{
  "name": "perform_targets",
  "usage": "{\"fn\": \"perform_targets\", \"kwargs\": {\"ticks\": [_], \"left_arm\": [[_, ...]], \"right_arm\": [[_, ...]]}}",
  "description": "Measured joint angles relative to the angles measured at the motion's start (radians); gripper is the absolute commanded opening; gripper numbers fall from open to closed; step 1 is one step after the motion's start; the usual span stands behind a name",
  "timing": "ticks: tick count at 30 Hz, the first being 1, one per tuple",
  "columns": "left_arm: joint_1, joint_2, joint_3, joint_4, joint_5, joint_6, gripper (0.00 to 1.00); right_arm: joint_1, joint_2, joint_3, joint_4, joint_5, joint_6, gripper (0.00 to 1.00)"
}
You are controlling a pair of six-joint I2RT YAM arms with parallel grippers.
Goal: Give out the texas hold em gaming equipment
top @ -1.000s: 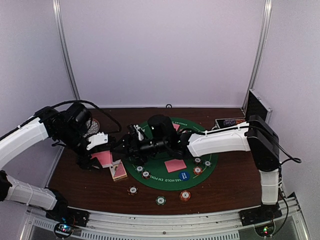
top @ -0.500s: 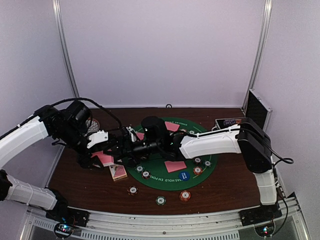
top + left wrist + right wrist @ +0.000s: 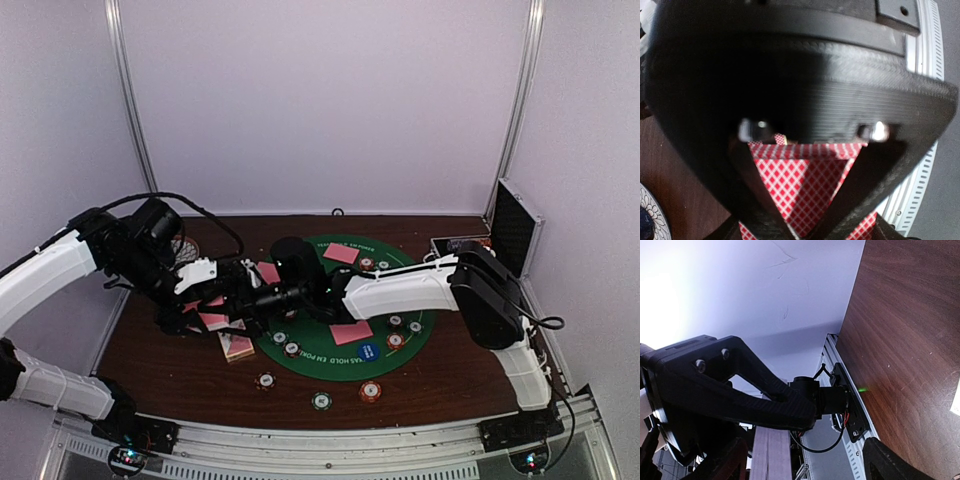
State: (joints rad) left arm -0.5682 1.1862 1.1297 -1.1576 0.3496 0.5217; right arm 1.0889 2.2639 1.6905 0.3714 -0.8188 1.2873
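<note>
Where the two arms meet over the left rim of the mat (image 3: 405, 352), the left jaws are clamped on pink-backed cards (image 3: 807, 187); how many cannot be told.
Right jaws: apart, fingers (image 3: 765, 400) spread wide, reaching in just beside the held cards; contact cannot be told.
Loose cards: three lying face down on the mat, one at the far side, one at the left, one near the middle.
Stack (image 3: 237, 345): pink-backed, on the worktop (image 3: 460, 372) just off the mat's left rim, below the jaws.
Chips (image 3: 370, 391): three on bare worktop along the near side, apart from one another; several more on the mat, left and right of the middle card.
Case (image 3: 515, 222): upright at the far right corner.
</note>
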Motion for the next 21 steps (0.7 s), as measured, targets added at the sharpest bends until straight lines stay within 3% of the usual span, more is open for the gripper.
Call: {"fn": "perform_targets", "kwargs": {"ticks": [21], "left_arm": [[0.000,0.013,0.006,-0.018,0.006,0.000,0.00]], "right_arm": [[-0.045,-0.095,-0.133,-0.028,-0.023,-0.026,0.68]]}}
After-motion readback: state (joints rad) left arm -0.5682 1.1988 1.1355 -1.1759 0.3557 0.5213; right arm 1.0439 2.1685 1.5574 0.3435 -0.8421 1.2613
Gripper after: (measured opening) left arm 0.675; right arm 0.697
